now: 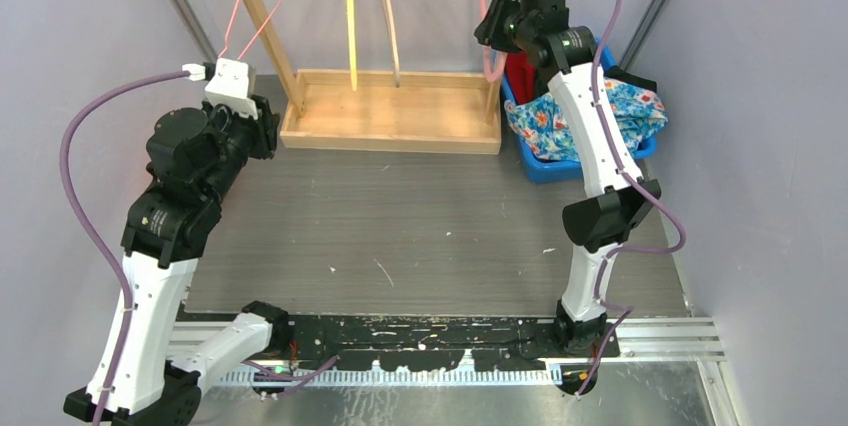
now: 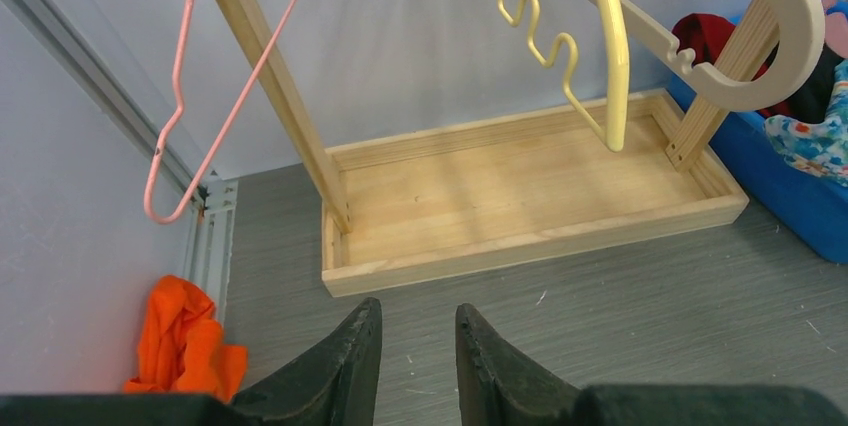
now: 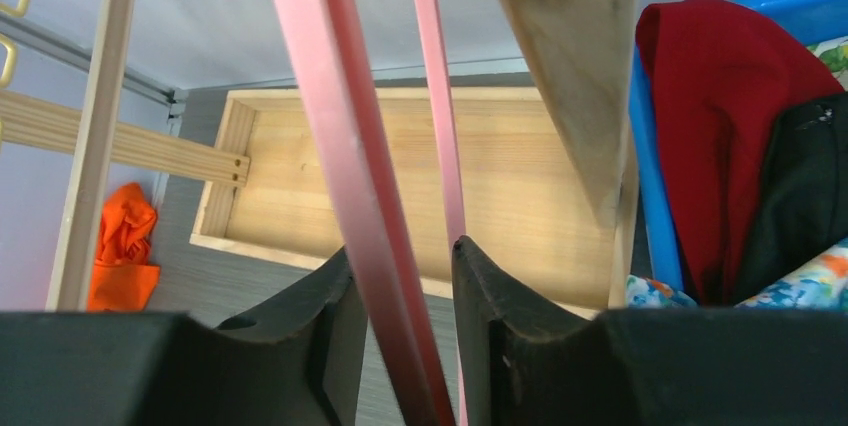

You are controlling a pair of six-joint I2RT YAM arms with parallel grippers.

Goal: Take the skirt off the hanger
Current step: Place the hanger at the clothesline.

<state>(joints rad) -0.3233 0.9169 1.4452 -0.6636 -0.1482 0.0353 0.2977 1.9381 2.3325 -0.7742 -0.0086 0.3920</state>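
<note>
A floral skirt (image 1: 610, 111) lies bunched in the blue bin (image 1: 560, 169) at the back right, off any hanger; it also shows as floral cloth (image 2: 815, 141) in the left wrist view and at the lower right edge (image 3: 800, 281) of the right wrist view. My right gripper (image 1: 495, 34) is raised at the rack's right end. A bare pink hanger (image 3: 345, 146) runs between its fingers; the right gripper (image 3: 400, 266) stands open around it, with a gap beside the bar. My left gripper (image 2: 418, 331) hovers open and empty over the table, in front of the rack's left end.
A wooden rack with a tray base (image 1: 390, 111) holds a pink wire hanger (image 2: 175, 116), a yellow hanger (image 2: 610, 56) and a wooden hanger (image 2: 780, 36). Red cloth (image 3: 720, 96) and black cloth sit in the bin. An orange cloth (image 2: 185, 341) lies by the left wall.
</note>
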